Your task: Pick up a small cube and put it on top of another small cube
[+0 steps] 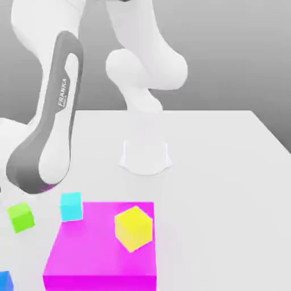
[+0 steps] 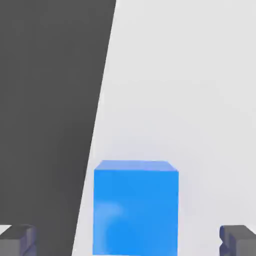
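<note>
Gripper (image 2: 128, 240): released, fingers (image 2: 17, 239) spread wide.
Small deep-blue plain cube (image 2: 135, 207): centred between the fingers, untouched, faces square to them.

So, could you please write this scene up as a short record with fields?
gripper: open, fingers either side of the blue cube, not closed on it
blue cube: on the table, near its edge
yellow cube: turned cornerwise, on the magenta block
magenta block: flat on the table
cyan cube: on the block
green cube: on the table
</note>
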You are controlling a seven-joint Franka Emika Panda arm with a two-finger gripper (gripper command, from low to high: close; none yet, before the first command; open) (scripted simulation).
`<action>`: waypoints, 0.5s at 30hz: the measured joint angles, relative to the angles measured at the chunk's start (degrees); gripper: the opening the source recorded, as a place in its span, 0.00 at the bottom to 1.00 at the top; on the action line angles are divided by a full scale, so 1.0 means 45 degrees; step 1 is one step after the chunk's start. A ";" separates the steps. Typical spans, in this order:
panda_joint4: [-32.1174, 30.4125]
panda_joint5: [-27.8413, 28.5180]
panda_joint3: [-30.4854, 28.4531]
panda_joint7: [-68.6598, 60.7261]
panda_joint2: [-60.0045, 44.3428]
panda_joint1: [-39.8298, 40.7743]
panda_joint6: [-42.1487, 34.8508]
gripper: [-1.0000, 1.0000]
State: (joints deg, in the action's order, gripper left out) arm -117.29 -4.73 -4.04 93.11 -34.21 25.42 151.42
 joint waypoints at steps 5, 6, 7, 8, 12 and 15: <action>0.0063 -0.0039 0.0031 -0.0020 -0.0275 0.0027 0.0222 0.00; 0.0063 -0.0044 0.0032 -0.0024 -0.0276 0.0028 0.0232 0.00; 0.0097 -0.0059 0.0044 -0.0030 -0.0411 0.0036 0.0328 0.00; 0.0058 -0.0048 0.0024 -0.0018 -0.0250 0.0024 0.0199 0.00; -0.0354 0.0197 -0.0077 0.0054 0.1320 -0.0095 -0.0957 0.00; -0.1269 0.0804 0.0245 -0.0728 0.2672 -0.0529 -0.1399 0.00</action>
State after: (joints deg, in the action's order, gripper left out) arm -123.00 -1.11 -2.93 89.83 -22.18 23.05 145.13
